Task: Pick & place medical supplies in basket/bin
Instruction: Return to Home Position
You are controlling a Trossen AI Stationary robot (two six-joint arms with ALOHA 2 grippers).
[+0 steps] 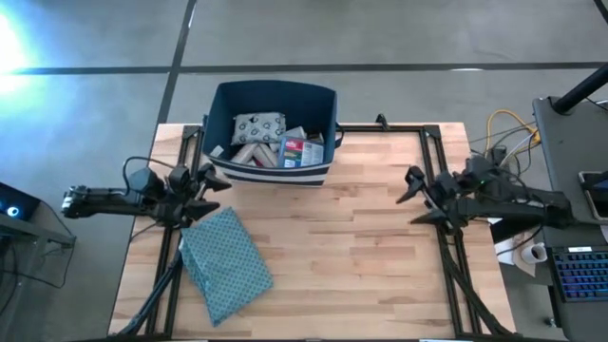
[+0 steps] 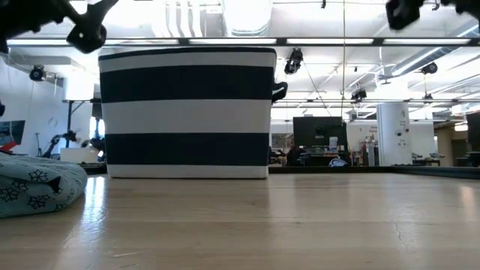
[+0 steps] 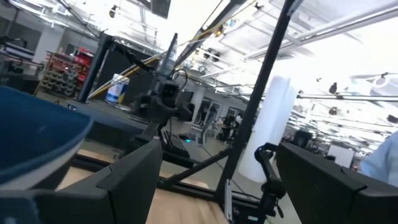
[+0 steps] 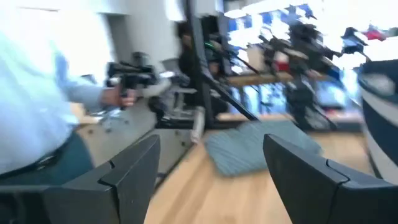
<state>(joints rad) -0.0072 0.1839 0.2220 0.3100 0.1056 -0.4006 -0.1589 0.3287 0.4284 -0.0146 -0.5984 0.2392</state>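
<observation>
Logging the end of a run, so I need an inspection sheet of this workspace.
Surface: wooden table, no spills seen.
Job's things: navy bin at far edge holds grey pouch, boxes; none seen outside.
Clutter: teal dotted cloth near left gripper.
Grippers: left gripper, right gripper open, empty, at opposite table sides.
Cables: yellow cables right of table.
Surroundings: keyboard at right; person in light shirt in right wrist view.

Upright navy white-striped bin (image 1: 275, 174) at the table's (image 1: 361, 237) far edge, medical supplies (image 1: 285, 147) heaped inside
</observation>
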